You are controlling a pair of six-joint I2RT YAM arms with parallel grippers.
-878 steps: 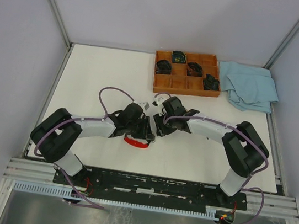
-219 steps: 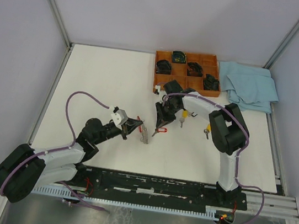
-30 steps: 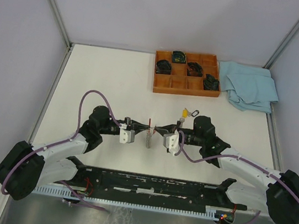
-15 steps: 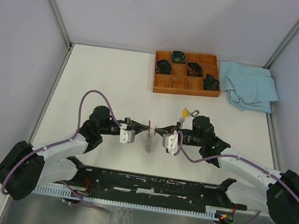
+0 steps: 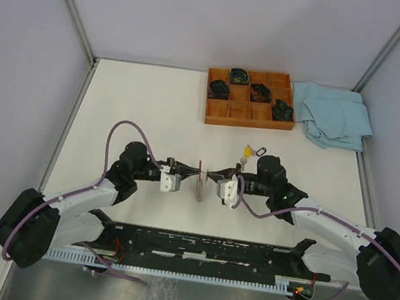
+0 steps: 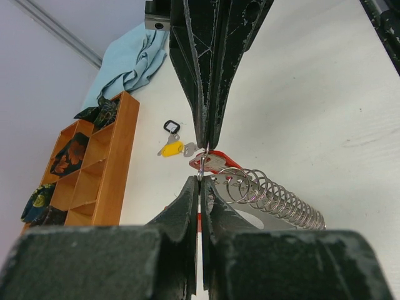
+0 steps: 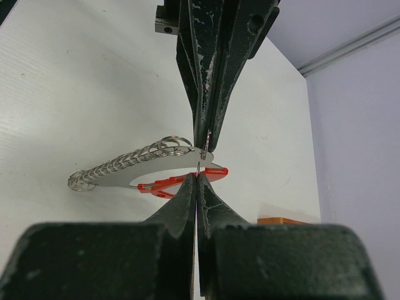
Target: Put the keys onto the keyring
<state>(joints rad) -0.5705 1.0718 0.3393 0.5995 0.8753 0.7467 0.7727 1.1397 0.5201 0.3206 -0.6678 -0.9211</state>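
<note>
Pinching tip to tip over the counter (image 5: 139, 104), left hand (image 5: 193, 169) and right hand (image 5: 213, 174) are both clamped tight on the keyring (image 7: 156, 185), ring chain (image 5: 199, 188) hanging off it. Behind that, a yellow key (image 5: 246, 152) and black loop (image 5: 261, 152) lie loose. Farthest back, the wooden tray (image 5: 248, 125) has dark bundles (image 5: 219, 89) in four compartments.

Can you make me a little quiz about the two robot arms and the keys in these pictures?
1. True or false: the keyring is far away from the left gripper and the right gripper.
2. What colour is the cap on the key beside the small black loop? A red, B yellow, C green.
3. Fill in the gap: the jaws of both grippers are ____ (open or shut).
Key: 1 false; 2 B; 3 shut.
</note>
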